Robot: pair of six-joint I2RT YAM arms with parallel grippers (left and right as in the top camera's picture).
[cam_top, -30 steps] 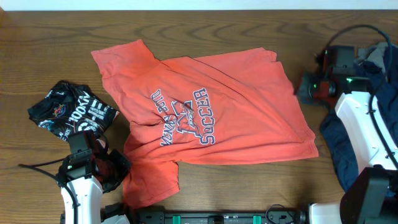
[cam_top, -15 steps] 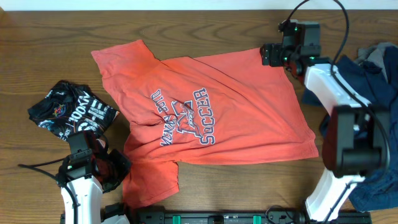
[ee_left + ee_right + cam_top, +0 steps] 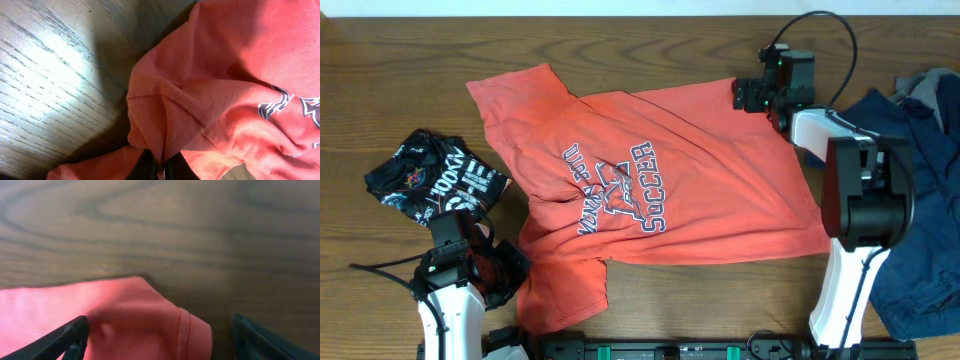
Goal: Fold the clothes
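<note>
The right end effector [image 3: 159, 322] stands wide open and holds nothing. The hemmed corner of the coral T-shirt [image 3: 680, 190] lies between its fingers, not yet pinched. The left end effector [image 3: 161, 170] is clamped on a bunched sleeve fold at its fingertips. To do this step well, the right one should probably sink low enough to catch the whole stitched hem before closing, then lift gently so the cloth does not drag. The cotton is thin, matte and creased; the wooden counter [image 3: 400, 80] is smooth-grained. A crumpled black garment [image 3: 435, 180] lies near the left end effector, and a navy one [image 3: 910, 200] lies off to the right one's outer side.
</note>
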